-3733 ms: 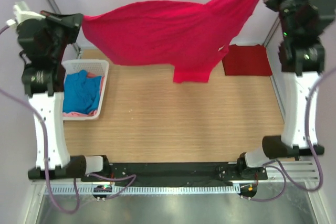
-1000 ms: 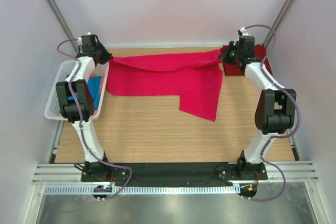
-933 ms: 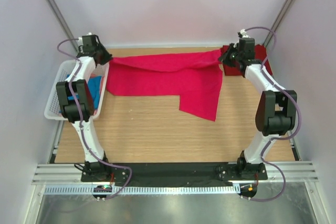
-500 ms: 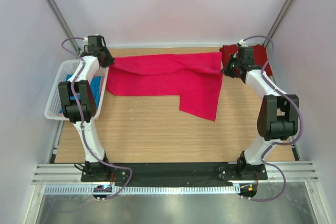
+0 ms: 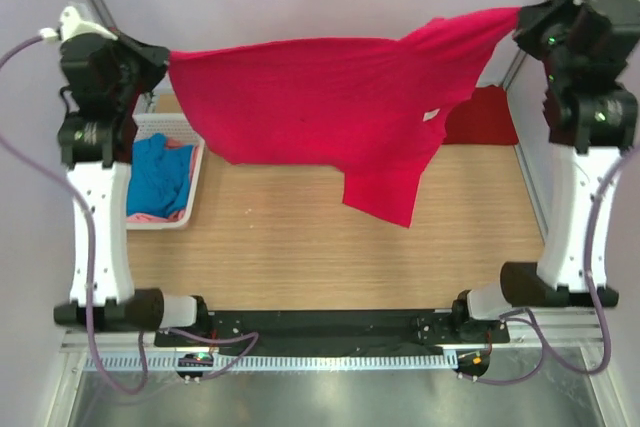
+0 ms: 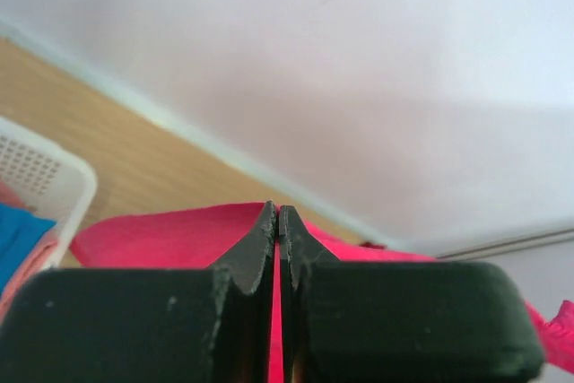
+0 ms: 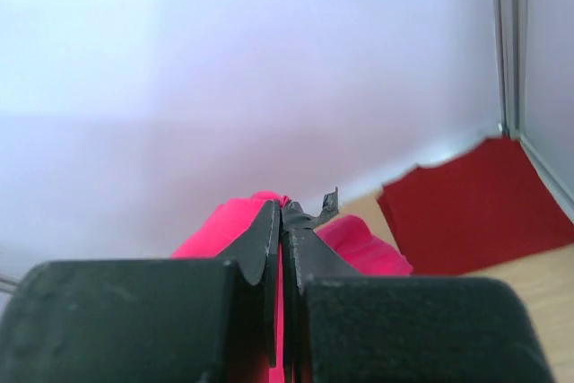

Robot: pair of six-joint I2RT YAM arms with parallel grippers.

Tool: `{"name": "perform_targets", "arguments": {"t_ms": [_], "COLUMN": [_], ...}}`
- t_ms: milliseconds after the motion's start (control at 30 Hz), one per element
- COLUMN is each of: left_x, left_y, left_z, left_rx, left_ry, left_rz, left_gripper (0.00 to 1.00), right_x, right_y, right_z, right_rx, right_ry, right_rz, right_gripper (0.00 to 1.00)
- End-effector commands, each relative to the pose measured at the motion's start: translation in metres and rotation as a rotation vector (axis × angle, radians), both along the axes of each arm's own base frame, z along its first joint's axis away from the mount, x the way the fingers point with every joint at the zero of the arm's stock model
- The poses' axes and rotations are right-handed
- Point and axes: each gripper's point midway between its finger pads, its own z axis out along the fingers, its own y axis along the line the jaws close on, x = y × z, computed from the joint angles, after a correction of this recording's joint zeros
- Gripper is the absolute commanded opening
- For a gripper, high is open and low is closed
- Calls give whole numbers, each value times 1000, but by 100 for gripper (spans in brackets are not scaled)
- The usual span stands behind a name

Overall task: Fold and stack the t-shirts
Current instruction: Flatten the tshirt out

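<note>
left end effector (image 5: 163,53), right end effector (image 5: 520,23): clamping pinkish-red t-shirt (image 5: 320,97) | re-lifted off surface (image 5: 300,247), stretched between the 2 | fold not begun

arms (image 5: 95,217): white shells, chunky black joints
cables (image 5: 18,47): purplish, both sides
bases (image 5: 130,309): black, on a black plate (image 5: 330,325), bottom of frame
fingers (image 6: 126,320): matte black, scuffed

Hanging pinkish-red t-shirt (image 5: 320,97) hides the left edge of the darker red t-shirt (image 5: 487,115); the left arm (image 5: 98,217) covers the left side of the basket (image 5: 160,119).
</note>
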Motion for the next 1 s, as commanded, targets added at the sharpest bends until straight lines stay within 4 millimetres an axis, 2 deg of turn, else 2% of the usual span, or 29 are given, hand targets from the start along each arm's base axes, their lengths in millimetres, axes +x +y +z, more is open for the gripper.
{"name": "perform_targets", "arguments": {"t_ms": [0, 33, 67, 100, 133, 200, 233, 267, 333, 367, 400, 433, 467, 500, 533, 567, 600, 633, 667, 700, 800, 833, 900, 933, 967], "left_x": [-40, -63, -77, -92, -115, -143, -155, -178, -198, -216, -226, -234, -244, -255, -264, -278, -284, -289, -291, -300, -288, -272, -255, -236, -234], "left_y": [0, -1, -2, -3, -4, -9, -10, -12, -13, -14, -19, -20, -21, -22, -22, -22, -23, -22, -22, -21, -21, -22, -25, -25, -24], "left_z": [21, 39, 45, 59, 75, 87, 93, 100, 103, 110, 104, 103, 107, 108, 100, 110, 110, 108, 109, 116, 108, 96, 86, 64, 60], "left_rx": [-79, -86, -106, -116, -125, -148, -157, -162, -171, -175, -190, -199, -201, -202, -205, -199, -191, -183, -177, -172, -192, -200, -210, -215, -217], "left_ry": [-28, -76, -82, -117, -165, -198, -218, -245, -255, -279, -254, -248, -261, -272, -232, -260, -256, -249, -252, -277, -216, -161, -122, -56, -63], "left_rz": [31, 29, 30, 29, 28, 11, 4, 0, -2, -4, -29, -27, -36, -40, -30, -33, -38, -36, -34, -30, -23, -27, -41, -34, -29], "left_gripper": [0, 0, 0, 0, 0, 0, 0, 0, 0, 0, 0, 0, 0, 0, 0, 0, 0, 0, 0, 0, 0, 0, 0, 0, 0], "right_x": [-68, -79, -91, -119, -135, -161, -191, -208, -239, -266, -280, -291, -319, -330, -339, -350, -364, -368, -361, -370, -351, -338, -311, -297, -276], "right_y": [-8, -8, -8, -7, -8, -8, -6, -6, -3, 0, 0, 0, -1, 1, 2, 5, 5, 3, 2, -2, -7, -7, -5, -5, -2], "right_z": [41, 48, 55, 76, 85, 95, 107, 115, 123, 137, 142, 138, 151, 152, 152, 155, 156, 155, 150, 153, 146, 145, 135, 133, 121], "right_rx": [58, 59, 59, 65, 69, 79, 78, 76, 75, 73, 71, 70, 78, 86, 101, 114, 125, 144, 178, 194, 200, 185, 122, 113, 79], "right_ry": [-87, -114, -143, -224, -267, -325, -382, -417, -456, -514, -534, -516, -579, -592, -600, -623, -652, -660, -642, -676, -625, -603, -536, -517, -463], "right_rz": [-61, -63, -65, -64, -70, -75, -69, -67, -57, -43, -42, -43, -50, -43, -31, -2, -1, 16, 32, 24, 42, 44, 44, 42, 34], "right_gripper": [1, 1, 1, 1, 1, 1, 1, 1, 1, 1, 1, 1, 1, 1, 1, 1, 1, 1, 1, 1, 1, 1, 1, 1, 1]}}
